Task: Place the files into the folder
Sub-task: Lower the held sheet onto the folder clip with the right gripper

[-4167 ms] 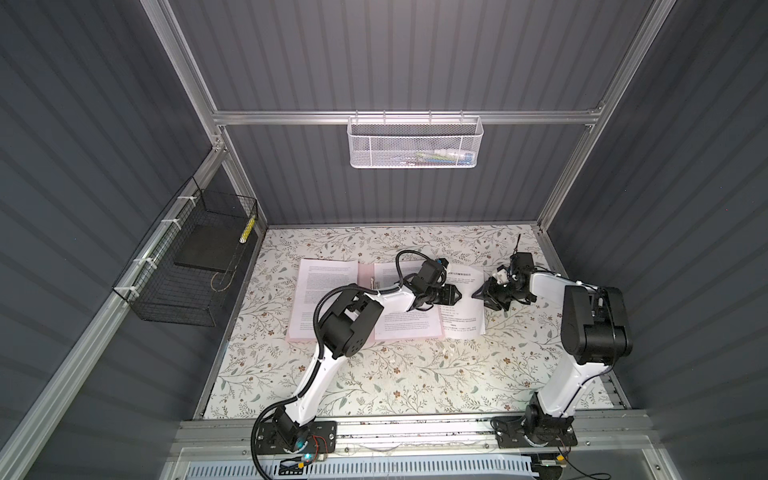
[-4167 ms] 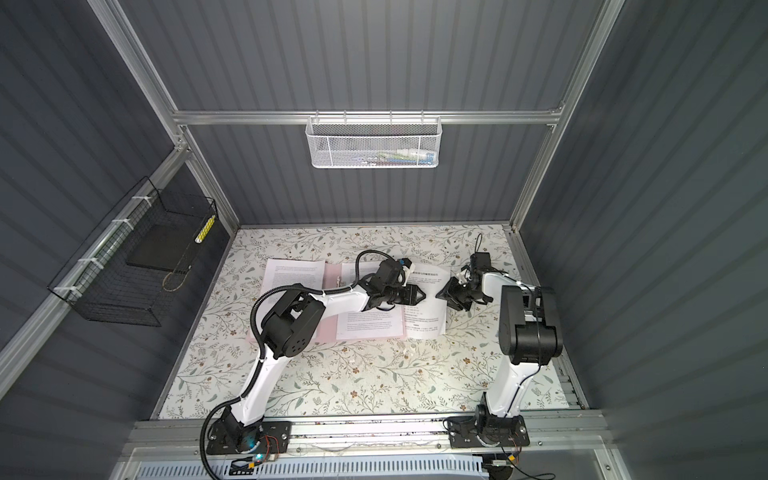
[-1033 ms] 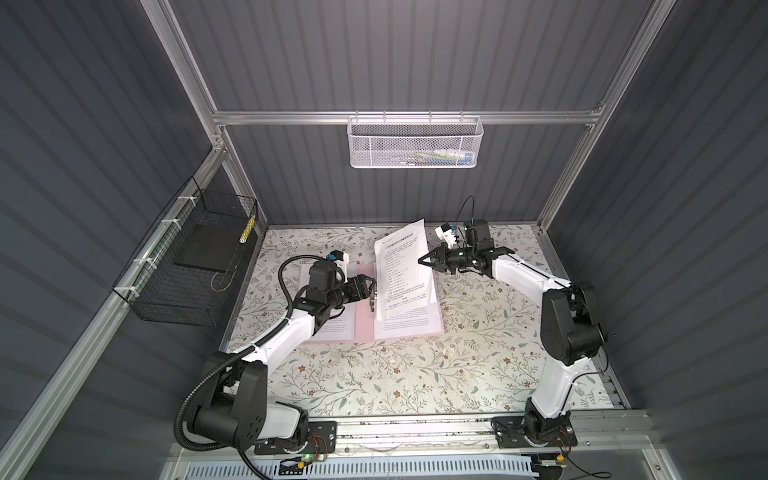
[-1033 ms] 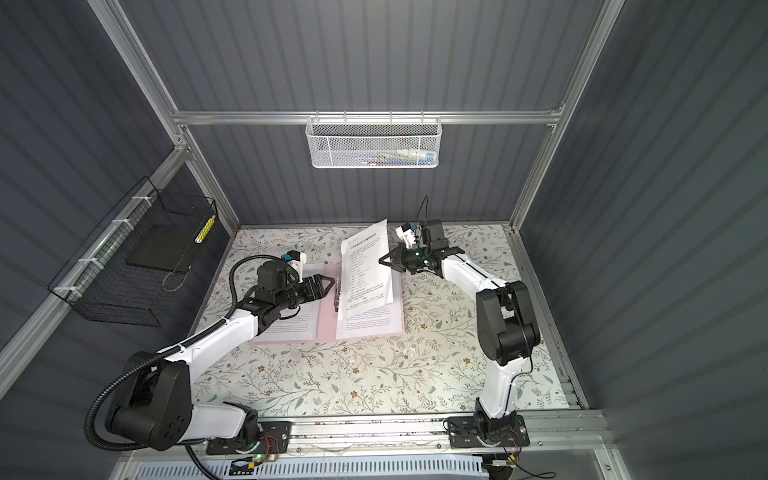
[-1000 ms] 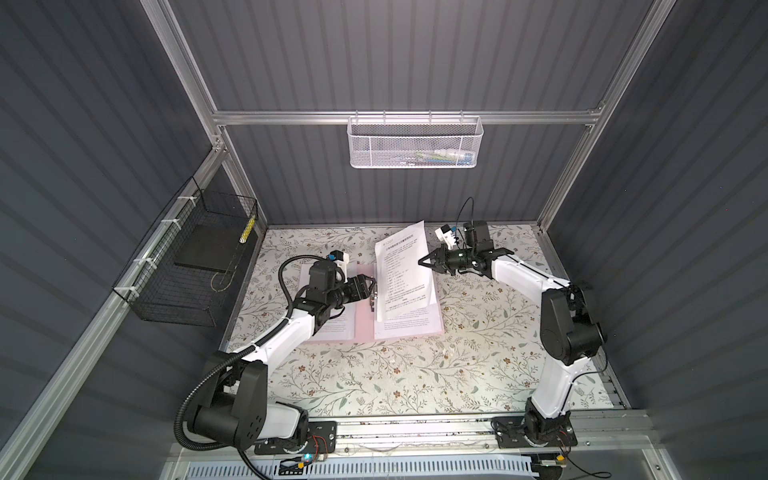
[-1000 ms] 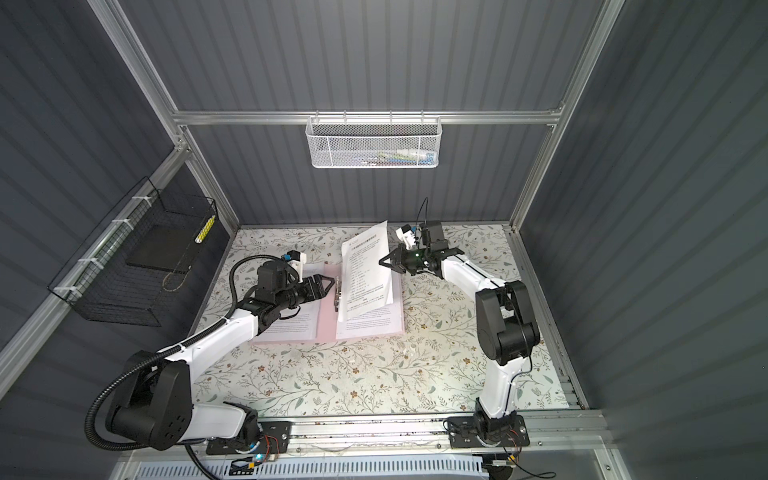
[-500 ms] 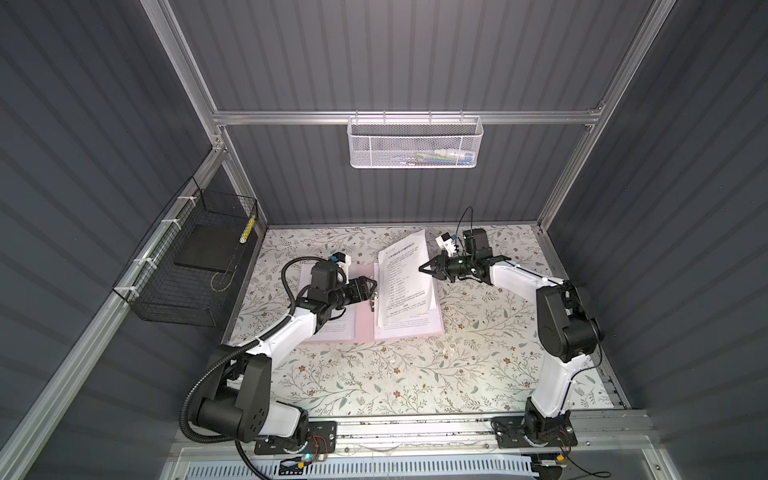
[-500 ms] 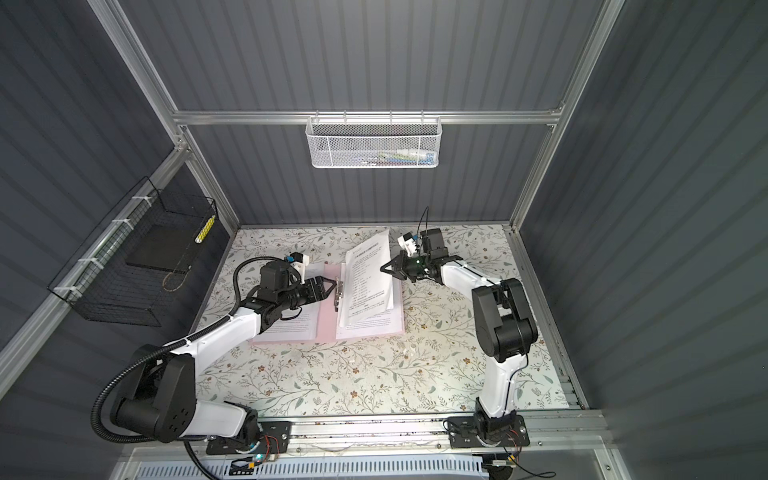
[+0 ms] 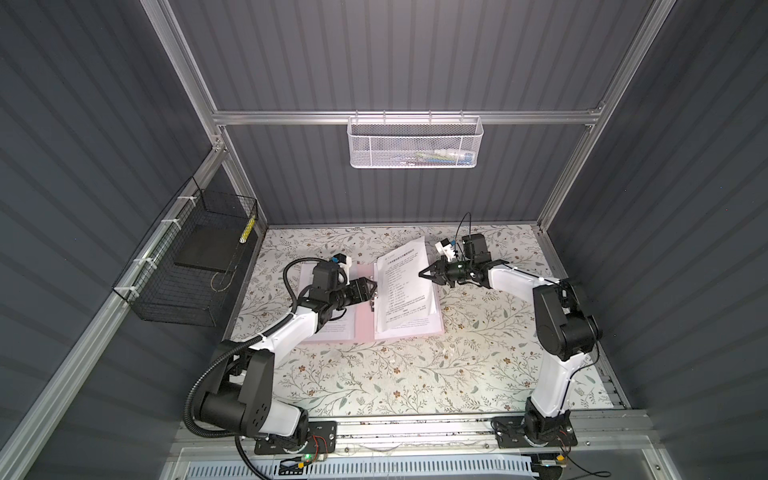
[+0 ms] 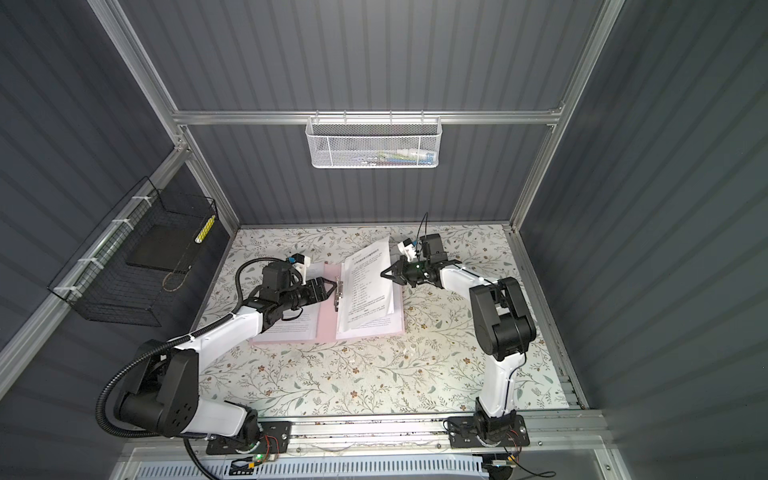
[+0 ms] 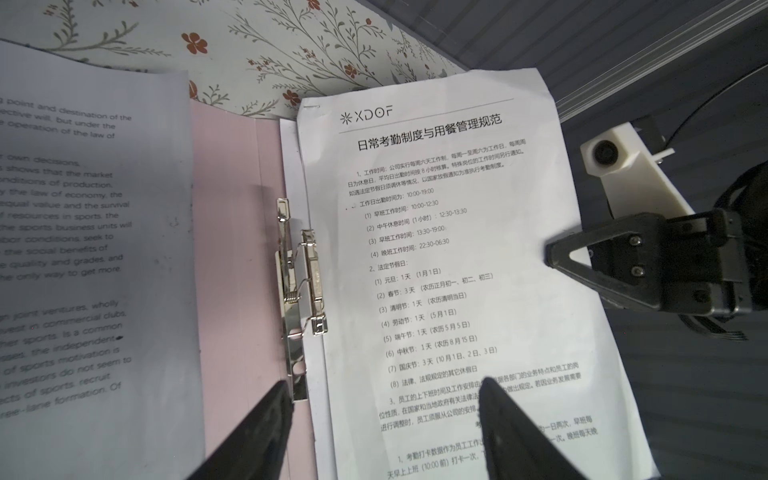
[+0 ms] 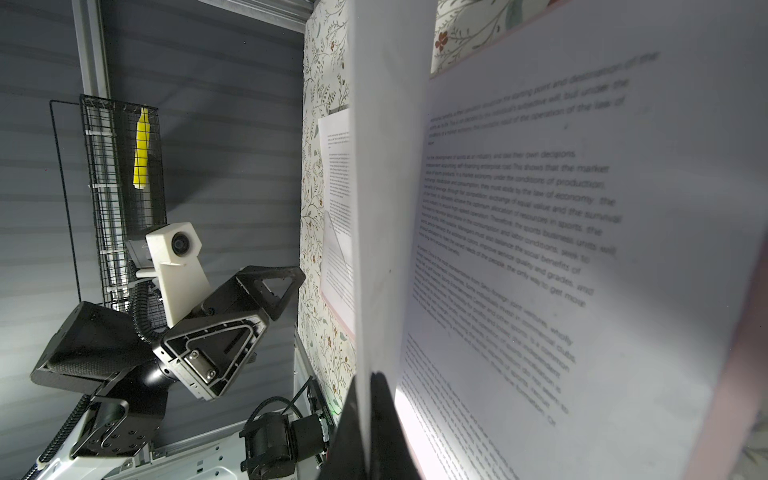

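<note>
– Pale pink and flat, the rectangular card folder [image 9: 365,326] lies open on the floral-patterned worktop [image 9: 374,374], beneath both claws. Where is its clip?

– The silver metal clip bar [image 11: 301,282] runs along the spine, just ahead of the left claw [image 9: 374,286]. That claw hovers over the spine with its black fingers [image 11: 266,415] spread. In the left wrist view one tip is over the pink card by the bar's end and the other is over printed paper.

– And the files?

– A white paper sheet with a header logo and blocks of black print [image 9: 405,282] is pinched at its outer long edge by the right claw [image 9: 420,274], whose jaws are pressed together on the paper. That edge is raised. The opposite edge lies just beside the clip bar, so the logo sheet slopes down from the right claw toward the left claw.

– Anything under it?

– More white printed sheets [image 9: 409,330] lie flat on the folder half below the right claw. Another white sheet of English text [image 9: 338,330] rests on the other half, partly under the left arm.

– What does the right wrist view show?

– The logo sheet appears edge-on, with a dark finger [image 12: 386,424] against it.
</note>
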Motion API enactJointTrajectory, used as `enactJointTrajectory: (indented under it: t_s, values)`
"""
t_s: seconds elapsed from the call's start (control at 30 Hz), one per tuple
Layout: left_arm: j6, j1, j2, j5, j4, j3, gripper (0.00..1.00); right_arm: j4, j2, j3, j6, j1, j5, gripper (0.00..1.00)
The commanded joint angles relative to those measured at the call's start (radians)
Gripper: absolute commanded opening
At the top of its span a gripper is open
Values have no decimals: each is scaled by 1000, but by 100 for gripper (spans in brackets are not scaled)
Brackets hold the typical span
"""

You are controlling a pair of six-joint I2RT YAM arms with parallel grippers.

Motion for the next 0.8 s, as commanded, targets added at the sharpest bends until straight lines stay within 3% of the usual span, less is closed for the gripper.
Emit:
enactJointTrajectory:
  t_s: [0.0, 0.77]
  values:
    - [0, 5, 11, 22, 11, 3, 72, 22, 19, -8, -5, -3, -25, 0]
    - [-4, 5, 25, 6, 25, -10, 71, 10, 55, -1, -17, 8, -26, 0]
